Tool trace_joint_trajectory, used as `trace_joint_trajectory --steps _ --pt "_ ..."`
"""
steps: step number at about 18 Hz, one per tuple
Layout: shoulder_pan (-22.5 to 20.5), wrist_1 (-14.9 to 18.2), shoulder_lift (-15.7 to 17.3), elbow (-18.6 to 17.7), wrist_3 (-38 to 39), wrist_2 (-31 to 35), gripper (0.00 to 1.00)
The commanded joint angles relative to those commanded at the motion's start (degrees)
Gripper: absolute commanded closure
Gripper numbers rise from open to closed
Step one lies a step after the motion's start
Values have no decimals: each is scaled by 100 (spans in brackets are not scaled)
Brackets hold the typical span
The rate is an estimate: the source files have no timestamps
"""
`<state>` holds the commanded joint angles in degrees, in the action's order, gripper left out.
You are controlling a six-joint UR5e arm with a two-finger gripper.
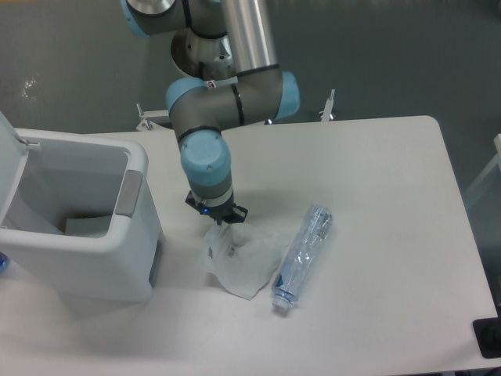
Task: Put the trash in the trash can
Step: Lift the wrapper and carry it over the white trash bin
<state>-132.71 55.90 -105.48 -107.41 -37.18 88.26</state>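
Two pieces of trash lie near the middle of the frame. The wrapper (239,262) is wrinkly, white and translucent, with small dark print; its upper part is bunched up under the gripper (221,222), whose jaws seem to pinch it. Just to its right, the bottle (304,254) lies on its side, clear and bluish, its white cap pointing to the lower edge. The trash can (133,243) stands open at the left, white with a grey panel. The table (376,180) is white; behind it the floor is dark grey.
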Motion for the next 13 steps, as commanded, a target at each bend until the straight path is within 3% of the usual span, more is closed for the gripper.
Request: trace_joint_trajectory --steps 13 --pt "-158 18 1389 756 70 -1600 100"
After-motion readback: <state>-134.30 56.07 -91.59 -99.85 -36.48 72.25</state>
